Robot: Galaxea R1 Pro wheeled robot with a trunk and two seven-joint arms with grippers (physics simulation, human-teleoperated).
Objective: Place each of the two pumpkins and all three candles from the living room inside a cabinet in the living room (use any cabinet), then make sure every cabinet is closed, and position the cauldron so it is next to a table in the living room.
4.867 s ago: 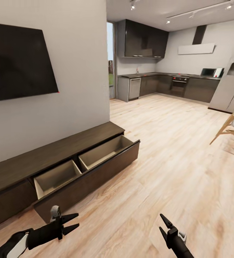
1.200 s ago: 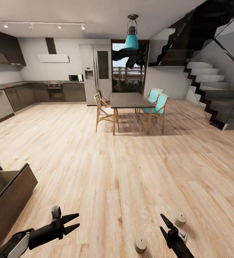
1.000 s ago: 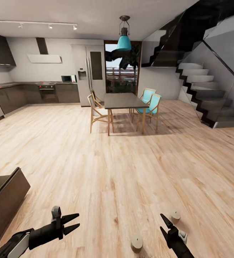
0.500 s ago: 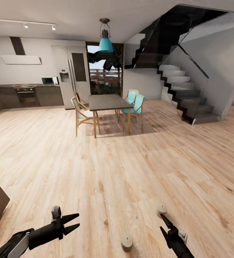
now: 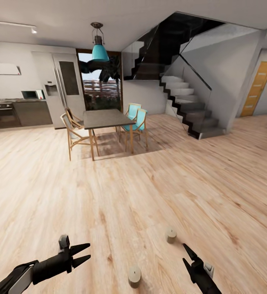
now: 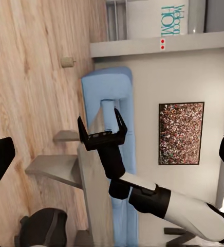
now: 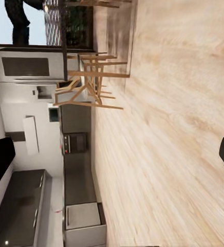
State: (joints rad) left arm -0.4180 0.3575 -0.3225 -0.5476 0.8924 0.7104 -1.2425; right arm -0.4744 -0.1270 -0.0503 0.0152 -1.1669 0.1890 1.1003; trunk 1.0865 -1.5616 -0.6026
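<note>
Two stubby beige cylinder candles stand on the pale wooden plank floor [image 5: 158,192], one [image 5: 134,276] between the grippers, the other [image 5: 171,235] just ahead of the right gripper [image 5: 185,255]. A third candle [image 6: 67,62] shows in the left wrist view near a light-blue sofa [image 6: 108,98]. Both the left gripper [image 5: 82,253] and the right have fingers spread, holding nothing. A dark-topped dining table [image 5: 105,118] stands well beyond

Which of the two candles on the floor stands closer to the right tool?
The candle farther from the camera, just ahead of the right tool. The other candle stands lower in the head view, between the two arms.
</note>
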